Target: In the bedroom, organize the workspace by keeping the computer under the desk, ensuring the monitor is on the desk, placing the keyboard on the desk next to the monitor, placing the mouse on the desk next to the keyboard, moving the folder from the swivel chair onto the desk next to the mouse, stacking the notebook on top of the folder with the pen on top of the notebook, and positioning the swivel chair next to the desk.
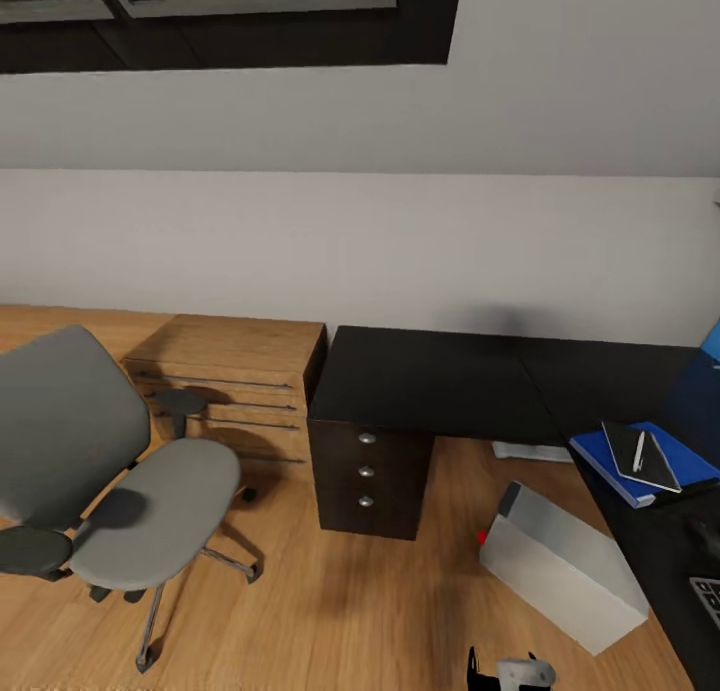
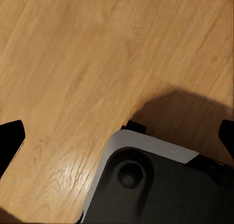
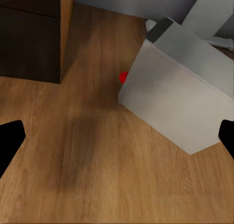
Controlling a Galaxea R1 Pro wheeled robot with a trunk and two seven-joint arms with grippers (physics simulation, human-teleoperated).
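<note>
Folder (image 1: 690, 461): blue, lying flat on the bench (image 1: 430, 376), on its right-hand wing near the front edge; that step looks done.
Notebook (image 1: 628, 449): dark and thin, stacked on the folder, not quite squared to it.
Pen (image 1: 638, 452): whitish stick resting on the notebook; the stack reads as finished.
Keyboard (image 1: 708, 599): one corner of keys peeks in on the same wing, nearer me than the folder.
Mouse: a dark blur sits on the benchtop between folder and keyboard; too vague to call.
Monitor: I cannot place it; a blue sliver at the far right edge of the head view tells me nothing sure.
Computer (image 1: 565, 566): grey tower standing upright on the floor beside the right wing, red light facing the drawers (image 1: 366, 469); whether it counts as under the bench is doubtful, and I judge it may want pushing in.
Swivel chair (image 1: 95, 471): well apart from the bench, over by the oak chest (image 1: 235, 381); rolling it across looks like the main job left.
Left claw (image 2: 117, 141): spread wide, holding nothing, hanging over bare floor and the robot's own base.
Right claw (image 3: 117, 139): spread and empty, held low, aimed at the tower's side with a gap between.
</note>
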